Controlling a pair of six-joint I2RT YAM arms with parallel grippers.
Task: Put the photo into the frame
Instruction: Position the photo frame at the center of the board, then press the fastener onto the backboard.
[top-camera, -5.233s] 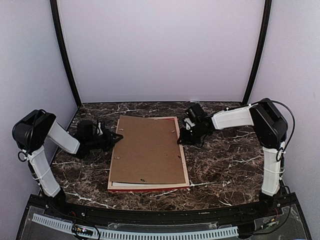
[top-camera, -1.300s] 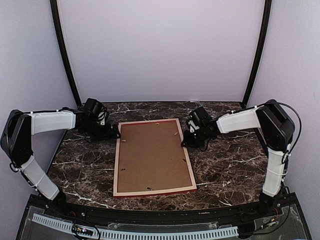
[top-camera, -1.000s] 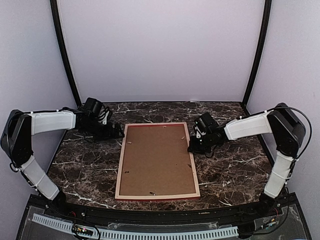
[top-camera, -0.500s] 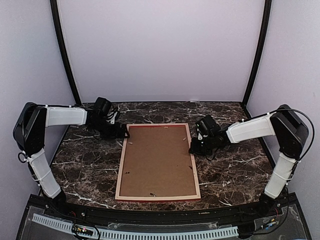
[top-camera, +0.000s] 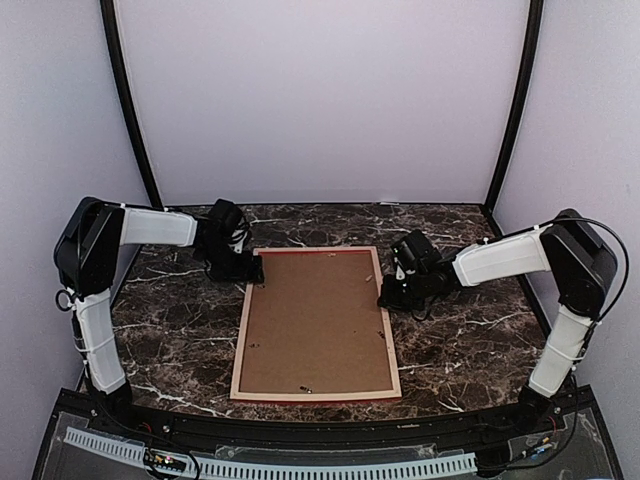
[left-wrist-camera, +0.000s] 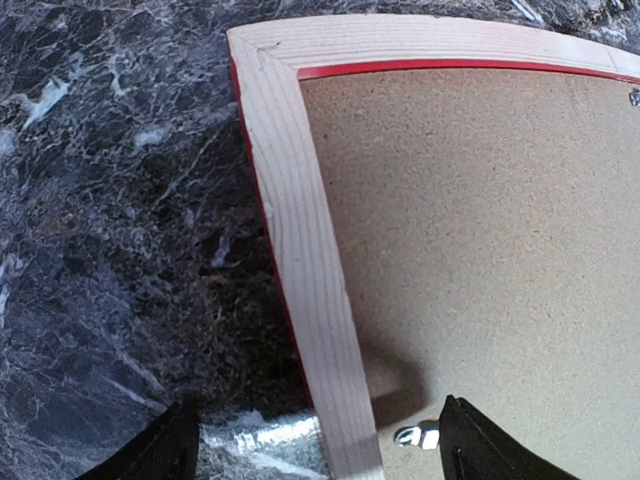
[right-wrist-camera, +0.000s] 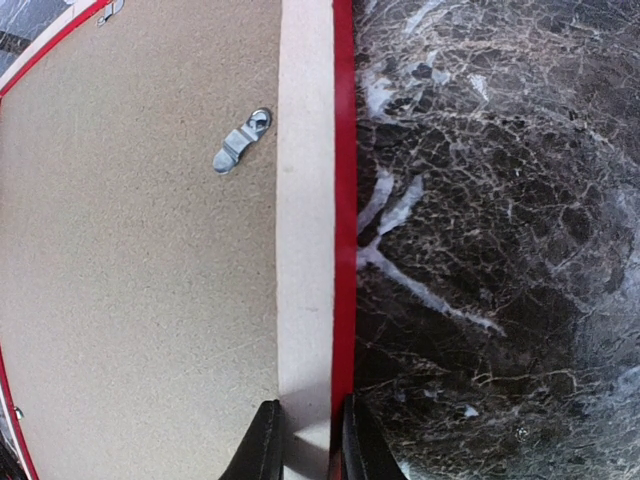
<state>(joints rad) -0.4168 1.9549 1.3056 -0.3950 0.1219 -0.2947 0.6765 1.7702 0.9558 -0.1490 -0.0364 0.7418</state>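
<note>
Two grippers work the frame, which lies back-up on the veined marble table. The right gripper pinches its pale grainy wood rail. The left gripper gapes wide, straddling the opposite rail beside speckled brown hardboard.

The left arm reaches forward and inward from a high, bent elbow. The left claw points down, its jaws spread wide and its fingers well apart. The right arm stretches inward, low and nearly level. The right claw tilts down, its fingers pinched close on a rail of the frame.
</note>
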